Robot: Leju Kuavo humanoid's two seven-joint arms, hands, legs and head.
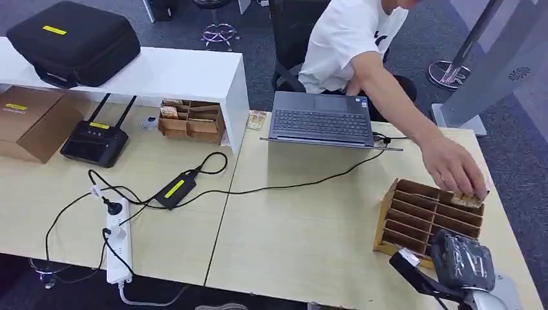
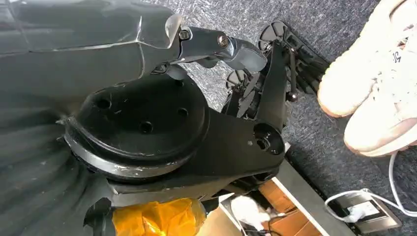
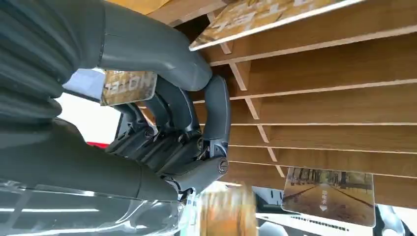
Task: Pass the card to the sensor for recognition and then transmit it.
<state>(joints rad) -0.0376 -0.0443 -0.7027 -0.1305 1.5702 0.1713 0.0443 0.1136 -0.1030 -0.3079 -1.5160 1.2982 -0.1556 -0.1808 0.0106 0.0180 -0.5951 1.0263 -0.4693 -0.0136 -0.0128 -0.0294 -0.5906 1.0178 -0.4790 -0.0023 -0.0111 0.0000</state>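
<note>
Landmark: the slotted wooden card rack [image 1: 430,216] stands near the right end of the pale surface [image 1: 304,219].
Right robot hand: the right robot hand [image 1: 462,258] sits just beside the rack's near corner; in the right wrist view its thumb and dark fingers [image 3: 172,105] pinch a card [image 3: 129,87] printed with "HOTEL", close against the rack's slats [image 3: 324,105].
Other cards: one card [image 3: 255,19] lies on an upper slat of the rack, another card [image 3: 328,195] hangs at a lower slat.
Person: a person's hand [image 1: 455,169] rests on the rack's far top edge, over a card [image 1: 466,199] there.
Left robot hand: the left robot hand [image 2: 265,83] hangs above grey carpet, well apart from the rack, its fingers apart and holding nothing.
Behind the rack: a laptop [image 1: 321,118] lies open, its cable running across the surface.
</note>
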